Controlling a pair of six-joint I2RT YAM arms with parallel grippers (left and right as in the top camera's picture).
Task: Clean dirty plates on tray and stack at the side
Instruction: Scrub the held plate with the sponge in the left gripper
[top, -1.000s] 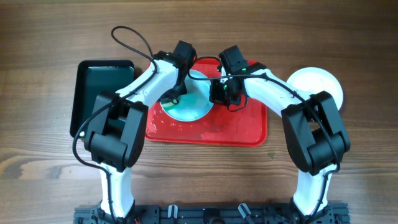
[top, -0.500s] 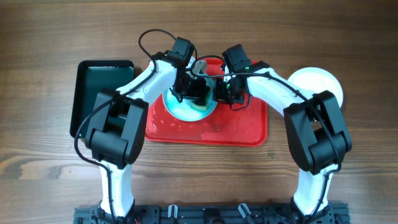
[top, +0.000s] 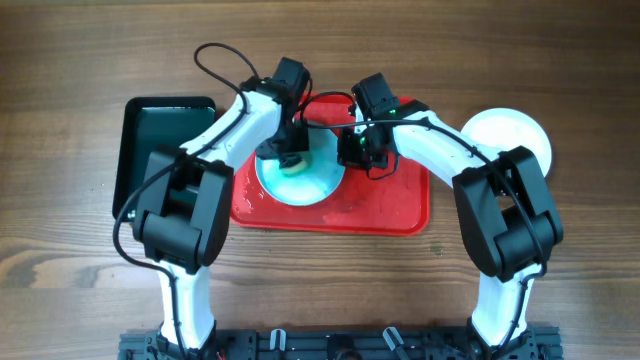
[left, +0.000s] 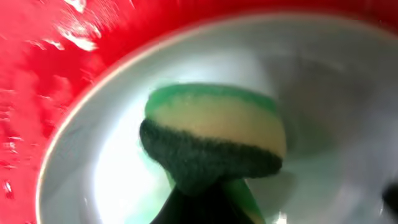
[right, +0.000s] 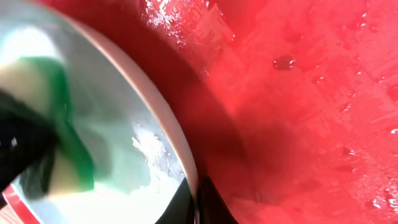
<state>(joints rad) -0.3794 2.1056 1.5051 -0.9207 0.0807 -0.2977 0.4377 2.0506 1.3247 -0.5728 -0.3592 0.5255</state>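
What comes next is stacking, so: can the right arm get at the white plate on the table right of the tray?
Probably yes: the white plate lies uncovered beside that arm. But the right gripper first has to release the dirty plate whose rim its jaws straddle.

We have the tray (top: 390, 205) mid-table (top: 80, 60), a smaller tray (top: 160, 140) just to its left and a second plate (top: 510, 135) on the table off its right side. In the tray's left half lies a plate (top: 310, 188). The sponge (left: 211, 140) sits on it under the left gripper (top: 290, 158), and the right gripper (right: 193, 202) is at its right rim.
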